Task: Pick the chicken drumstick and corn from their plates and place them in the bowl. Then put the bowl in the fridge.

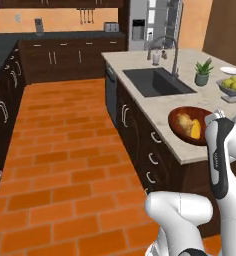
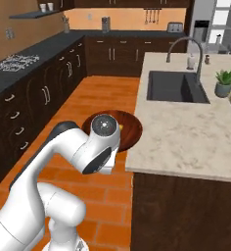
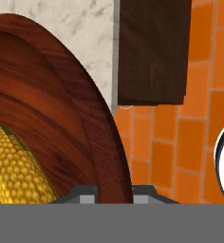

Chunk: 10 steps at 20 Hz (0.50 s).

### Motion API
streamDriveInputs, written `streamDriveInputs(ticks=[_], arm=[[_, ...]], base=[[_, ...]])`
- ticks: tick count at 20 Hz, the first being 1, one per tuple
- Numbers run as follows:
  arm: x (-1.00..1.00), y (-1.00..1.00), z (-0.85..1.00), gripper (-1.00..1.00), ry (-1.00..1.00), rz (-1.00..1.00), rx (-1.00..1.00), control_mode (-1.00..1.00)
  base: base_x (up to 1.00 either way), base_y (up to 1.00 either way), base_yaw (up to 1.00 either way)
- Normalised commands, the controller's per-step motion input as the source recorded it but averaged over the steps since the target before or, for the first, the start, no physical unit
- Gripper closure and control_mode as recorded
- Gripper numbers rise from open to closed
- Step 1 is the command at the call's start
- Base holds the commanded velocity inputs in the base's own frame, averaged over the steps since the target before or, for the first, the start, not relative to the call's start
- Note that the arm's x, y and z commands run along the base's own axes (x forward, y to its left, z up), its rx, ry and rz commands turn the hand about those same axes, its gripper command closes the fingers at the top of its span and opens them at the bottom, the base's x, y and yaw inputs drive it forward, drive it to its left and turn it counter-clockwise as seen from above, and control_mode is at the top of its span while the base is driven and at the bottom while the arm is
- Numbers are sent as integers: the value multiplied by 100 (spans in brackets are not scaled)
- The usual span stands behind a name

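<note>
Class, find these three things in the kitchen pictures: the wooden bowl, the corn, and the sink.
wooden bowl (image 3: 71, 123): hand view, on its reddish-brown inner wall.
corn (image 3: 16, 166): hand view, on the cob's kernelled side.
sink (image 1: 157, 82): left base view, on the dark basin floor.

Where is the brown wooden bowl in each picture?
Left base view: the wooden bowl sits right of the middle, over the near edge of the marble counter, food inside.
Right base view: the bowl is in the middle, half behind the robot's arm, past the counter's left edge.
Hand view: the bowl's rim fills the left side, corn inside.
Shared landmark: the marble counter edge beside the bowl.
</note>
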Motion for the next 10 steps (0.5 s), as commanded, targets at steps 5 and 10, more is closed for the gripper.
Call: streamDriveInputs(ticks=[5,10], arm=[[0,0,0,100,0,0,0,100],[0,0,0,100,0,0,0,100]], base=[[17,100,-9],[50,100,-11]])
